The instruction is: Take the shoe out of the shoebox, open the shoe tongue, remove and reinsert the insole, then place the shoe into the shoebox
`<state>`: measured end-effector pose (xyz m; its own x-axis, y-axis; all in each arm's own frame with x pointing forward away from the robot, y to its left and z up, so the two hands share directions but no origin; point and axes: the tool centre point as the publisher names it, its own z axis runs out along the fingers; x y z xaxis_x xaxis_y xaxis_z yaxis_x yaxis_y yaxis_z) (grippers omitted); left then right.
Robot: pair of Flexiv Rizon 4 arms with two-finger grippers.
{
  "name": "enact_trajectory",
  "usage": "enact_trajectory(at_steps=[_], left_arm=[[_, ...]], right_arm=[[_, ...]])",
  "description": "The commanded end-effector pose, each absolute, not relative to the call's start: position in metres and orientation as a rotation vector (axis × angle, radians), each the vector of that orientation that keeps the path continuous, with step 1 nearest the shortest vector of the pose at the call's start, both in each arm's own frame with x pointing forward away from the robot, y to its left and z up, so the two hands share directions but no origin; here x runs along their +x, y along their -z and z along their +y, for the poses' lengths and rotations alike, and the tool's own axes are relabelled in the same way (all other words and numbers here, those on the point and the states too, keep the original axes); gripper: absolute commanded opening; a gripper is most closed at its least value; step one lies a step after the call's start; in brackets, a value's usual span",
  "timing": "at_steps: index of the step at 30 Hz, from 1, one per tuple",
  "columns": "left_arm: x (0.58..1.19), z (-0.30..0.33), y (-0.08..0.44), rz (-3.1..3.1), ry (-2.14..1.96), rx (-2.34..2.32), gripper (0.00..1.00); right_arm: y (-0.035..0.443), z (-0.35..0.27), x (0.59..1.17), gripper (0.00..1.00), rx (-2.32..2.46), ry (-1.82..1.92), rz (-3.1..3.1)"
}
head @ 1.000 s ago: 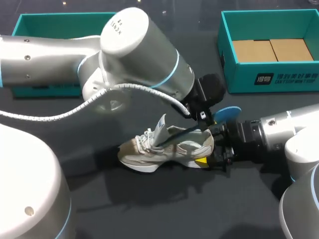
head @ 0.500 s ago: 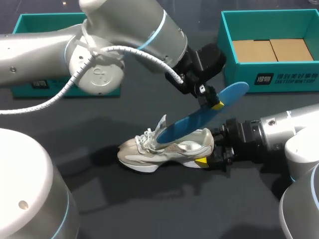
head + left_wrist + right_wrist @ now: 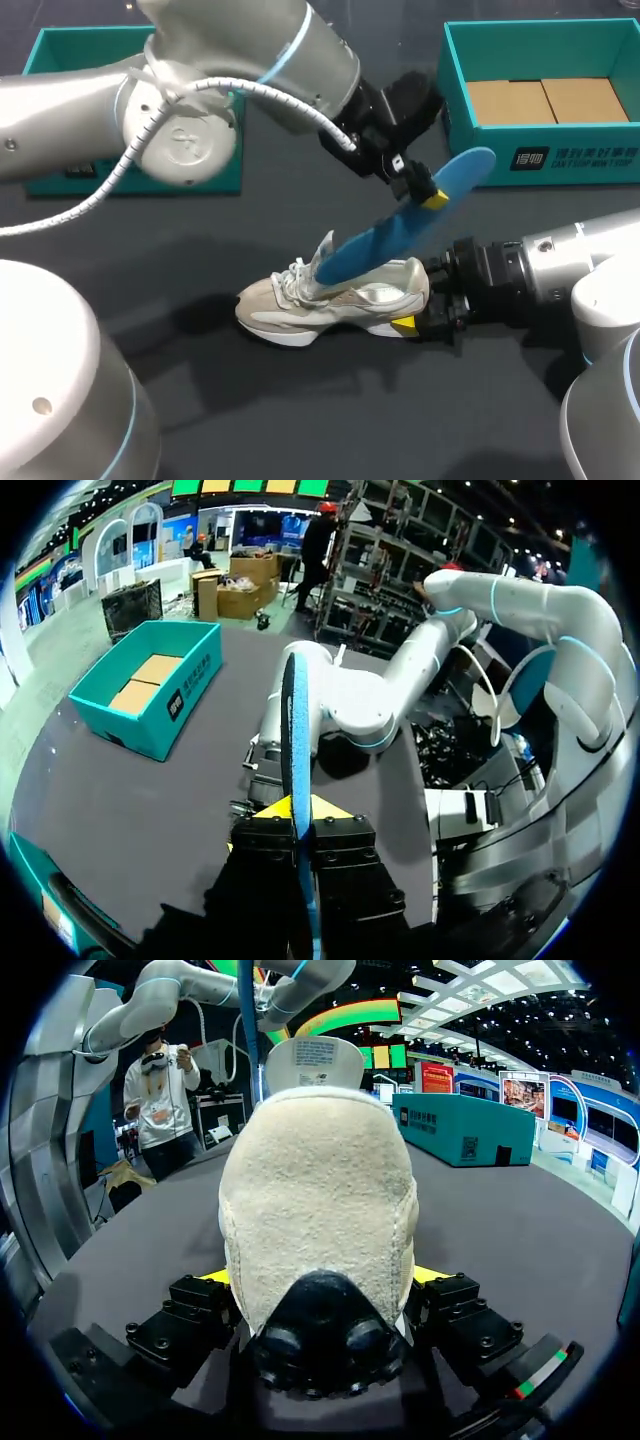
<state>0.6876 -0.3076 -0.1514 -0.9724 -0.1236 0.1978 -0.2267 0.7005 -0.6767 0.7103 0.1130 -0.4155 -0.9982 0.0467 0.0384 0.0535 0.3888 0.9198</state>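
Lifting a little higher than half a second ago, the left tool (image 3: 425, 192) has drawn the blue insole (image 3: 395, 232) further out of the sneaker (image 3: 330, 298). The insole's toe end still sits in the sneaker's opening, beside the raised tongue (image 3: 322, 250). The left tool's fingers pinch the insole edge-on near its heel end. The right tool (image 3: 415, 305) has not moved and clamps the sneaker's heel from both sides, with the sole on the desk (image 3: 300, 400). The teal shoebox (image 3: 540, 160) stands open, well apart behind them.
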Motion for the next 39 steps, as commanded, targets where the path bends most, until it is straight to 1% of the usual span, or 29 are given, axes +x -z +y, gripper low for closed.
enact_trajectory(at_steps=[1,7,20,22,29,32,39], left_arm=[[0.681,-0.269,0.119,-2.646,-1.409,0.303,0.0],[0.668,-0.254,0.058,-2.509,-1.574,0.298,0.0],[0.668,-0.254,0.058,-2.509,-1.574,0.298,0.0],[0.672,-0.241,0.056,-2.44,-1.631,0.326,0.0],[0.658,-0.216,-0.006,-2.22,-1.782,0.292,0.0],[0.638,-0.205,-0.05,-2.187,-1.84,0.228,0.0],[0.638,-0.205,-0.05,-2.187,-1.84,0.228,0.0]], right_arm=[[0.417,0.114,0.71,0.0,-0.095,1.727,-2.615],[0.417,0.114,0.71,0.0,-0.095,1.727,-2.615],[0.417,0.114,0.71,0.0,-0.095,1.727,-2.615],[0.417,0.114,0.71,0.0,-0.095,1.727,-2.615],[0.417,0.114,0.71,0.0,-0.095,1.727,-2.615],[0.417,0.114,0.71,0.0,-0.095,1.727,-2.615],[0.417,0.114,0.71,0.0,-0.095,1.727,-2.615]])
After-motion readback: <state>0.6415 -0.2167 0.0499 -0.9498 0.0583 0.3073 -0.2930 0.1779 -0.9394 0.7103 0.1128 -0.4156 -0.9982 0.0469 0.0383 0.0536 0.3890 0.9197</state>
